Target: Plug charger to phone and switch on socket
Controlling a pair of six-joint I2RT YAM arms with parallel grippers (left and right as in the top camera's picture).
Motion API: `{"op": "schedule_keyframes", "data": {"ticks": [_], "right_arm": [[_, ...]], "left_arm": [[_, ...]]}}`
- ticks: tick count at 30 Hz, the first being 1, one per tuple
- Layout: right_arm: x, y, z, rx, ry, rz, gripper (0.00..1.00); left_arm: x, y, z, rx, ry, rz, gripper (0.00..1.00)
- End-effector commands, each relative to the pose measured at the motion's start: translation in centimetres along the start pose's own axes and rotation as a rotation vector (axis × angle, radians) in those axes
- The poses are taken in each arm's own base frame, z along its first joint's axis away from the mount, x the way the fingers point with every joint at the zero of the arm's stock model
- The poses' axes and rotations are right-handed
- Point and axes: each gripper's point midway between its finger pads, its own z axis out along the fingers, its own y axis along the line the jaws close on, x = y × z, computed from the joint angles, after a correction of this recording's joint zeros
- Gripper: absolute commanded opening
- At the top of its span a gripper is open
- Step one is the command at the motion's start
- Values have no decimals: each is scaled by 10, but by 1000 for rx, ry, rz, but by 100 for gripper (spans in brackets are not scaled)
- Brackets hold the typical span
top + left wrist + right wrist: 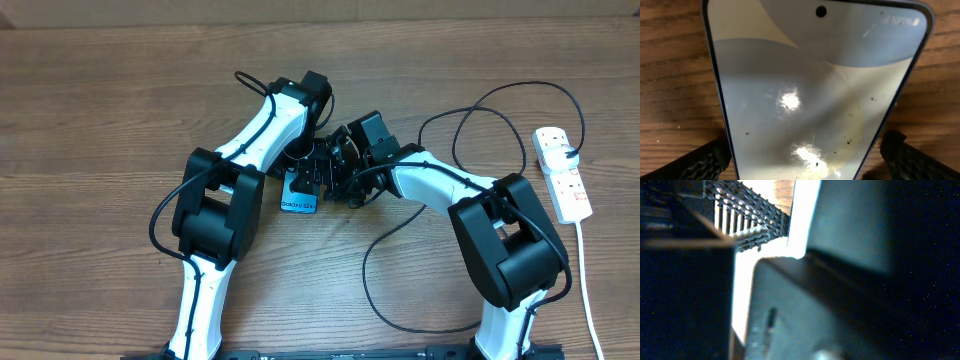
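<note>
A brown wood-grain counter point(90, 110) fills the view, its boards running side to side with darker streaks. Along the far edge lies 1 paler tan strip point(300, 8). Light falls evenly from above, casting only soft, short shadows.

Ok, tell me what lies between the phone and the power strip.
The overhead view shows the right arm and loops of the black charger cable between the phone and the power strip.
</note>
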Motion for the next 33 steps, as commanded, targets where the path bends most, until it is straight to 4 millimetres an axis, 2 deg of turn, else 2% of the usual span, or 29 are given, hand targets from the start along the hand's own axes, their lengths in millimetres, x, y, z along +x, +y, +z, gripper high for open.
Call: {"op": "schedule_keyframes", "data": {"ticks": [1,4,8,12,15,20,23,33], "right_arm": [[29,-38,23,113,73,67,100],[29,-38,23,113,73,67,100],[30,-38,23,113,75,69,100],[31,-37,23,105,83,71,100],[32,-36,23,101,89,70,100],[32,-36,23,99,87,61,100],[30,-35,24,96,82,57,100],[20,-33,28,74,47,42,100]], "left_arm": [[6,-12,15,24,29,-18,98],[6,-13,15,24,29,-17,95],[5,-13,15,24,26,-17,78],[6,-13,15,24,30,-17,69],[9,-13,15,30,45,-14,66],[16,-24,12,137,96,35,66],[21,-34,6,261,140,57,66],[25,-46,-10,473,200,75,68]]}}
